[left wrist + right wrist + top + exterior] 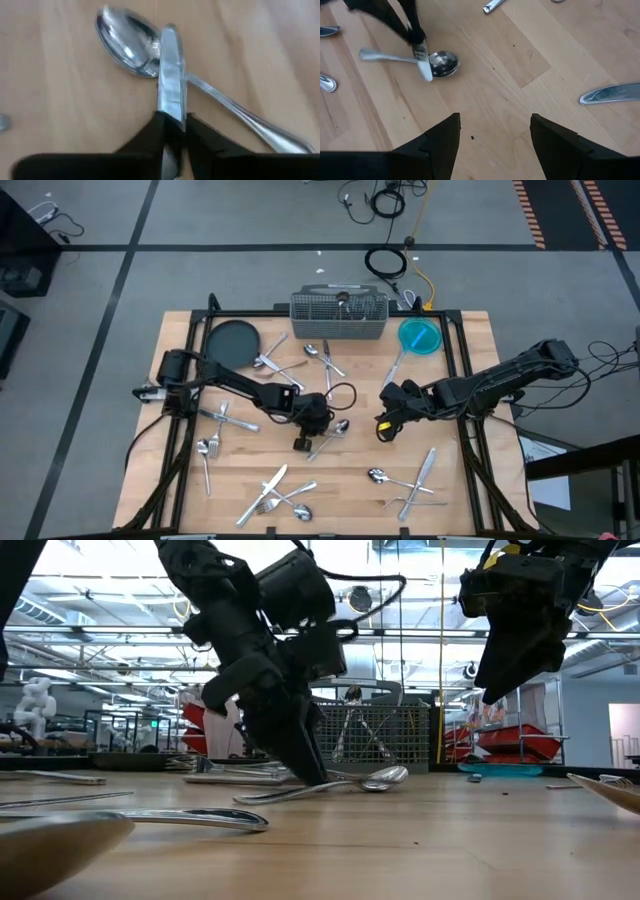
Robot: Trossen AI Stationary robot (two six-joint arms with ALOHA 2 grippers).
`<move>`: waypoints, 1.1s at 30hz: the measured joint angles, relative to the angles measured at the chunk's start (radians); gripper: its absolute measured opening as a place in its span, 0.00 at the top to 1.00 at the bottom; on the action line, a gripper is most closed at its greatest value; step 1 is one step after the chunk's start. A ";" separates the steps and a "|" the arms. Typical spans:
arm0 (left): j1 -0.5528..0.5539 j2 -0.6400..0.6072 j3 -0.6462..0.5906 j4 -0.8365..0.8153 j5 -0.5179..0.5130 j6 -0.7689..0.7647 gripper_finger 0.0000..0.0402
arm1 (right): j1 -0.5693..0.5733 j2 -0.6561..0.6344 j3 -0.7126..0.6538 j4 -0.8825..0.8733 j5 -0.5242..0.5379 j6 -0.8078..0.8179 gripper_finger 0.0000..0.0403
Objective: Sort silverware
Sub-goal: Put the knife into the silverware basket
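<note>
Silverware lies scattered flat over the wooden table (pixel 470 480). My left gripper (pixel 300 442) is low at mid-table, shut on a slim shiny knife (pixel 170 75). The knife's free end reaches over the bowl of a spoon (pixel 127 47) that lies on the wood (pixel 335 430). My right gripper (pixel 495 135) is open and hangs raised above bare wood to the right of that spoon (pixel 442 64). It touches nothing (pixel 510 670). My left gripper pinches the knife between its two fingers (pixel 155 135), partway along its length (pixel 172 117), with the fingers steeply across it. It comes slanting down from above (pixel 300 755). The knife's free end (pixel 426 74) lies about level over the spoon's bowl; I cannot tell whether it touches the spoon.
A grey wire-mesh caddy (pixel 338 315) stands at the far edge, with a dark round plate (pixel 232 343) to its left and a blue bowl (pixel 420 335) to its right. Forks (pixel 212 442), knives (pixel 262 485) (pixel 425 470) and spoons lie toward the near side.
</note>
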 joint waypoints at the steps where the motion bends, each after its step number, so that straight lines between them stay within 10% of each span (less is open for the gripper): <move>1: 0.002 -0.021 0.000 -0.008 -0.014 -0.009 0.94 | 0.000 0.000 0.000 0.002 0.001 0.000 0.44; 15: 0.048 -0.214 0.012 0.018 -0.231 -0.088 1.00 | 0.009 -0.186 0.000 0.013 0.269 0.029 0.44; 33: 0.215 -0.390 0.014 0.370 -0.667 -0.045 1.00 | 0.009 -0.269 0.000 -0.061 0.337 0.020 0.44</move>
